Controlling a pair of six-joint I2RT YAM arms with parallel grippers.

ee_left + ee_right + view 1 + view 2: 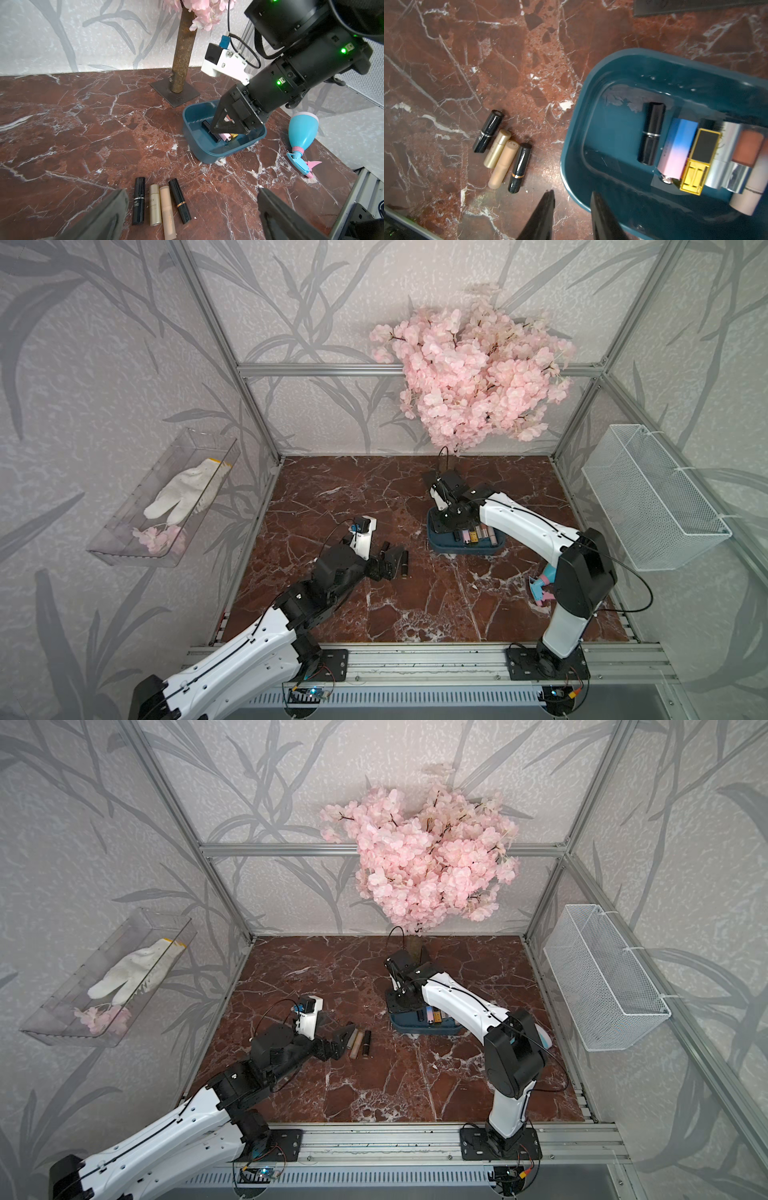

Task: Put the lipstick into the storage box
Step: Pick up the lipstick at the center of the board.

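Lipsticks, loose: four tubes in a tight side-by-side row on the marble tabletop (62,124): black lipstick with silver band (139,202), gold lipstick (155,205), beige lipstick (168,212), black lipstick with gold band (179,201). All lie flat with long axes roughly parallel, neighbours touching or nearly so. Lipsticks, stowed: several more lie side by side on the floor of the storage box (591,83), the teal tub well apart from the loose row, on the right arm's side. Left gripper (192,193): fingers spread to the full, empty, high over the table with the row just ahead. The tubes point along its reach, so a closure would fall across a tube's width; the row sits nearer one finger than the other. Right gripper (572,193): jaws narrowly parted, nothing between them, hanging over the box's end that faces the row. Judgement: the left arm is the nearer. It likely needs to centre on one outer tube, since its spread spans all four.
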